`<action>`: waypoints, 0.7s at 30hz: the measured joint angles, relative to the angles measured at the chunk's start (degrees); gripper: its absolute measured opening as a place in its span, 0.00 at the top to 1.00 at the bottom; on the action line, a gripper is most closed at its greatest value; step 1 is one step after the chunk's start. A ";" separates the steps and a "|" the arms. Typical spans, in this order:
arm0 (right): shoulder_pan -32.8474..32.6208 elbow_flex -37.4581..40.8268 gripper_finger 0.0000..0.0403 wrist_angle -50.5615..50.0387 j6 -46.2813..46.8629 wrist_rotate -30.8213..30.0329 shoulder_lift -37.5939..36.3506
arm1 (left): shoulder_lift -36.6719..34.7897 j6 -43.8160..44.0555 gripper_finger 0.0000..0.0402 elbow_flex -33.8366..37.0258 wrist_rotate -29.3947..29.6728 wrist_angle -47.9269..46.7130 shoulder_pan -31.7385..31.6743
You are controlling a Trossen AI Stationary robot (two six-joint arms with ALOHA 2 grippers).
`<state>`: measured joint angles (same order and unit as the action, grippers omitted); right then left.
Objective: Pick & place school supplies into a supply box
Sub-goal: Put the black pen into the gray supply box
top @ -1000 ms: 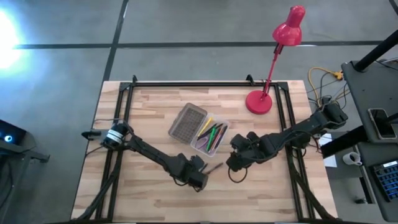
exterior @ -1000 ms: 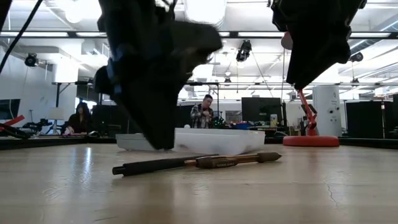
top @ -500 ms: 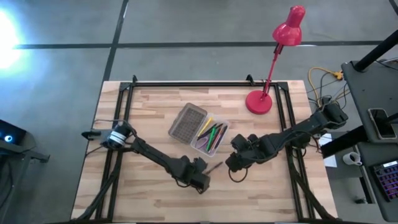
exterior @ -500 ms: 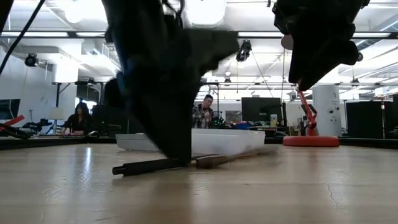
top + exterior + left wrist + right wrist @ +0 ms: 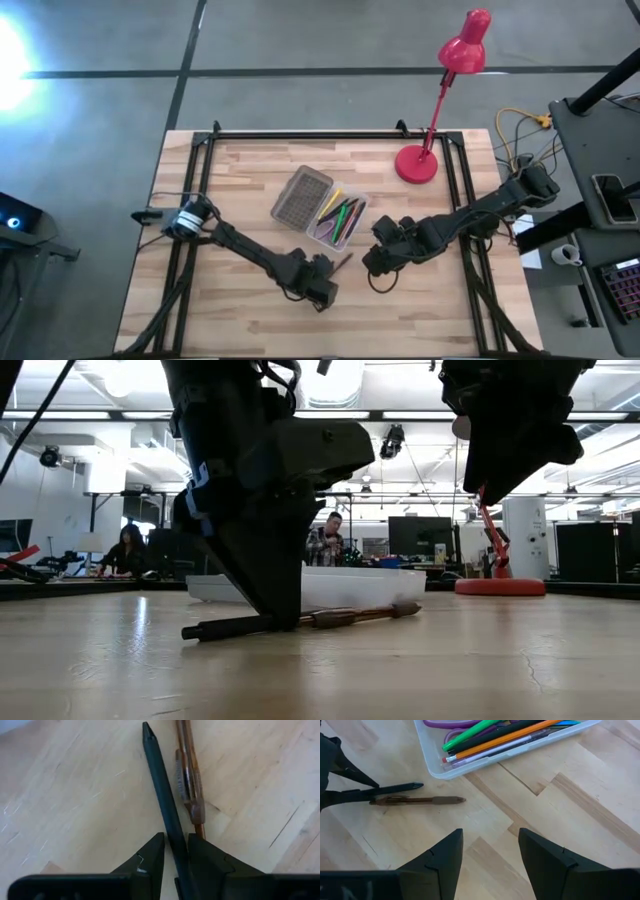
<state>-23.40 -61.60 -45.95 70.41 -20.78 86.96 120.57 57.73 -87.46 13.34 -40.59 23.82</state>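
A black pen (image 5: 161,780) and a brown pen (image 5: 189,775) lie side by side on the table, near the open supply box (image 5: 349,236). The box's grey grid lid (image 5: 301,198) lies flat beside its tray, which holds yellow, green, orange and purple pens (image 5: 510,732). My left gripper (image 5: 175,851) is down at the table, part open around the black pen (image 5: 225,627). The brown pen (image 5: 355,616) lies right beside its fingers. My right gripper (image 5: 490,850) hangs open above the table, right of the two pens and near the box's corner. My left gripper has the black pen's barrel (image 5: 173,836) between its two fingers, not yet pinched, some way back from the pointed tip (image 5: 146,729). The fingers come down steeply from above and lie across the pen. The pen lies along the table (image 5: 215,628).
A red desk lamp (image 5: 418,163) stands at the far right of the table. Black frame rails (image 5: 300,135) run along the far and side edges. Bare wood lies toward the near edge (image 5: 240,320). People sit in the room beyond the table.
My left gripper has moved a little toward the table's right and down onto the black pen, its fingers reaching the table. The brown pen has been nudged, its far tip shifting slightly toward the left. My right arm has kept still.
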 joint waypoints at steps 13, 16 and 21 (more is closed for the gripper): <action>-1.62 0.00 0.55 -0.17 -0.03 -3.43 0.02 | -0.28 -6.81 0.97 2.16 -2.81 -0.45 -1.62; -3.09 0.00 0.55 -0.22 1.60 -6.44 0.02 | -0.60 -6.90 0.96 2.22 -3.70 -0.99 -2.01; -7.60 0.00 0.55 -0.42 7.93 -12.97 -0.92 | -3.49 -6.70 0.97 2.10 -5.20 -4.51 -3.15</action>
<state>-31.00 -61.60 -46.37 78.33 -33.75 86.03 117.09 51.03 -85.36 8.15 -45.10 20.68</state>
